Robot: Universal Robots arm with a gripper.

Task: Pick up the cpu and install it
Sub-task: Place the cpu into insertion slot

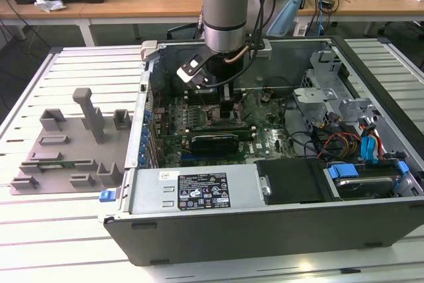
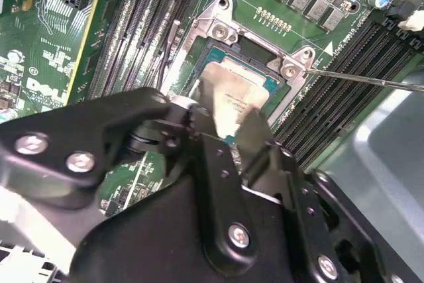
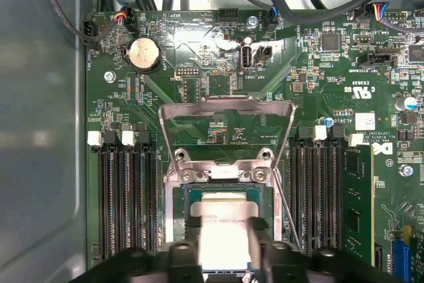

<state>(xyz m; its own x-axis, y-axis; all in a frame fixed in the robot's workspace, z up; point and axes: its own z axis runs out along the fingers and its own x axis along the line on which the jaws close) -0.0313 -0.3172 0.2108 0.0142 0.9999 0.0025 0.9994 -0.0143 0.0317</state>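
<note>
Tool (image 2: pixel 228 122) around cpu (image 2: pixel 233 89), flat over socket (image 2: pixel 216 30)

**Count around the CPU socket**

One socket (image 3: pixel 177 197) sits on one motherboard (image 3: pixel 199 44). At the socket is one cpu (image 3: pixel 225 213), not yet clasped by one gripper (image 2: pixel 233 116) closing its two fingers (image 2: pixel 217 107). One load plate (image 3: pixel 225 105) stands raised at the socket's edge, with two screws (image 3: pixel 189 175) by its hinge and one thin lever (image 3: pixel 283 203) beside the socket. Four white slot latches (image 3: pixel 95 138) show, two on either side of the socket. One coin cell (image 3: pixel 144 54) lies beyond the load plate. In the exterior view, one arm (image 1: pixel 225 4) reaches the socket. One computer case (image 1: pixel 265 230) surrounds it, and one black expansion card (image 1: pixel 212 142) lies near it. One grey tray (image 1: pixel 66 157) lies well apart, outside the case.
</note>
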